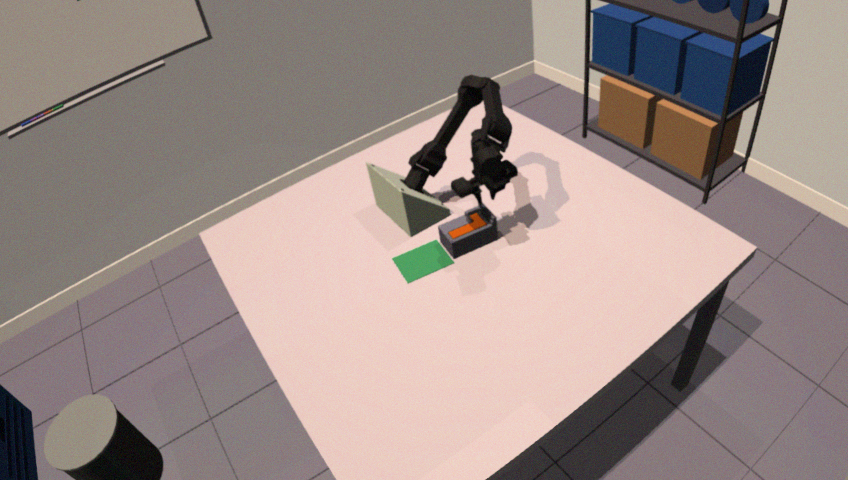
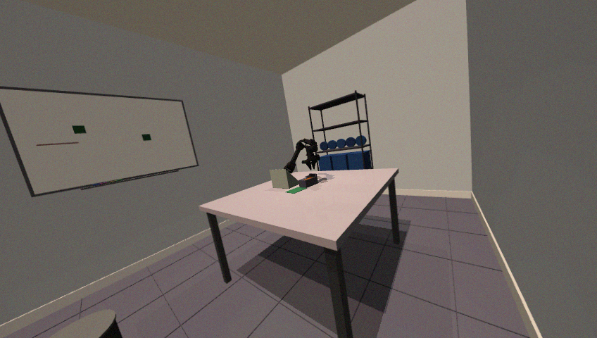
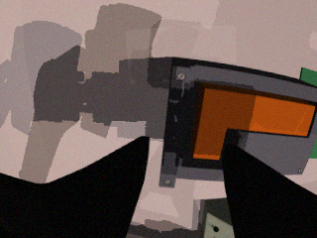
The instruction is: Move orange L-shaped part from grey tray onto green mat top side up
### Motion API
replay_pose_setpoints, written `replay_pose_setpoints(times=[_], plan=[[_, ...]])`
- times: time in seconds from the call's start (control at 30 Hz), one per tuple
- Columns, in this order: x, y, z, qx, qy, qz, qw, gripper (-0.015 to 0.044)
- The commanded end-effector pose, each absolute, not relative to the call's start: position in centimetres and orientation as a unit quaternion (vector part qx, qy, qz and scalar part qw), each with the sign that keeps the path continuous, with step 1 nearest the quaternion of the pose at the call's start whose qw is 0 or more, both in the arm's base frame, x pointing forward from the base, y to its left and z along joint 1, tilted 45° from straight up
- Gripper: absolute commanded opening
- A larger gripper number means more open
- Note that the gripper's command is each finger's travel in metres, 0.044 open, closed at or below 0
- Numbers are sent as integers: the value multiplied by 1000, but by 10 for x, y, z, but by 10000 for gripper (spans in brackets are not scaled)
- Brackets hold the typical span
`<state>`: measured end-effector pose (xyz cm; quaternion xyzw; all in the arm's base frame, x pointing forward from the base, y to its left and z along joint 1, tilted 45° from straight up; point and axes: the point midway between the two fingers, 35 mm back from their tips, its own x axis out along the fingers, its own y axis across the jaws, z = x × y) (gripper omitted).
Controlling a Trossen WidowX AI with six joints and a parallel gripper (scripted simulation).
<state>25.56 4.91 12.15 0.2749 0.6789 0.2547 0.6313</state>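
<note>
The orange L-shaped part (image 1: 461, 230) (image 3: 279, 114) lies in the pocket of the grey tray (image 1: 470, 245) (image 2: 308, 183) (image 3: 272, 154) and looks level, with neither end visibly raised. Its L-shaped end is at the tray's raised-wall end, in shadow in the wrist view. The green mat (image 1: 422, 261) (image 2: 296, 190) (image 3: 309, 76) lies beyond the tray's opposite end, with nothing on it. My gripper (image 1: 486, 201) (image 2: 309, 168) (image 3: 187, 149) is partly open and empty, pointing down above the tray's raised-wall end. In the wrist view the right fingertip overlaps the L's inner corner. Contact is not visible.
A pale wedge-shaped block (image 1: 389, 205) (image 2: 282, 179) stands beside the tray, next to the arm's base. The tray and mat stand on the pink table (image 1: 505, 356) (image 2: 293, 213). A shelf rack with blue and brown boxes stands beyond the table.
</note>
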Motion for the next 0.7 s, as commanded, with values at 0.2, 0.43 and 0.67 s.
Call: replay_pose_setpoints(times=[0.2,0.43,0.67], plan=[[245,90,84,279,685,258,622,180],[245,93,80,279,685,258,622,180],[245,102,71,279,684,258,622,180]])
